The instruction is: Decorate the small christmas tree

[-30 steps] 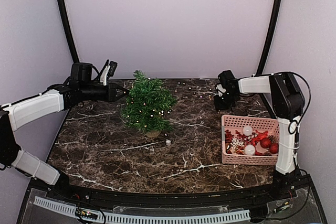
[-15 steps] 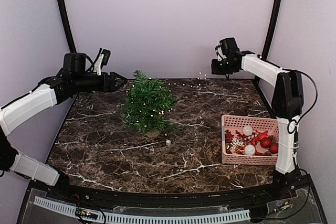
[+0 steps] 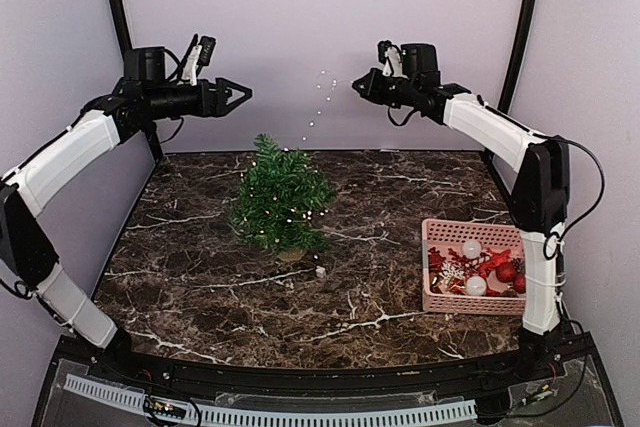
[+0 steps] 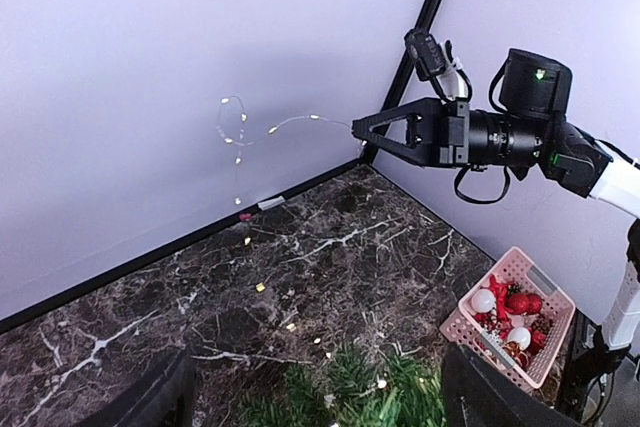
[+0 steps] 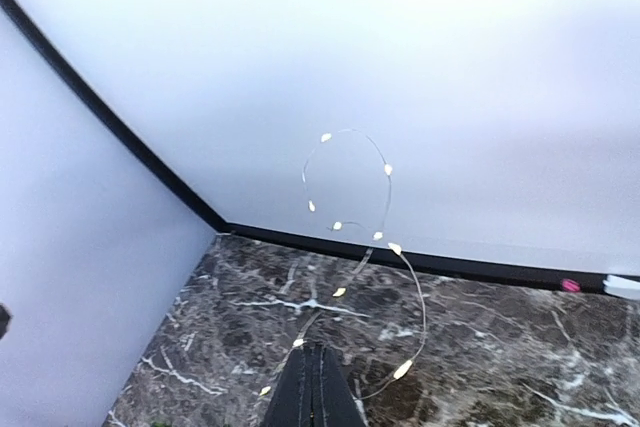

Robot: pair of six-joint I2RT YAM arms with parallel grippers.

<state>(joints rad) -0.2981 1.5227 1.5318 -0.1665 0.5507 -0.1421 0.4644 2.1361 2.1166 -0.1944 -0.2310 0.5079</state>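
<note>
A: Progress?

B: Early, I'd say. The small christmas tree (image 3: 281, 197) stands upright on the marble table (image 3: 200, 287), left of centre, with some lit dots among its branches. The rest of the fairy-light string (image 3: 318, 107) rises off the tree top into the air, so it isn't draped yet. The pink basket (image 3: 432, 232) at the right is full of red and white baubles (image 3: 472, 249), none on the tree.

A: Grippers?

B: The right gripper (image 3: 358, 84) is high above the table, jaws pinched together on the string's end. The left gripper (image 3: 240, 97) is high too and faces it, jaws spread wide with nothing between them.

A: What do the wrists add?

B: The left wrist view shows the wire leaving the very tip of the right gripper and curling in a loop against the back wall (image 4: 150, 97). Its own fingers (image 4: 140, 402) sit far apart at the bottom corners. The tree is only branch tips there.

A: Right wrist?

B: Closed fingers (image 5: 305, 392) with the wire looping up from them. It shows no basket and barely any tree. The top and left wrist views show the string reaching the tree.
</note>
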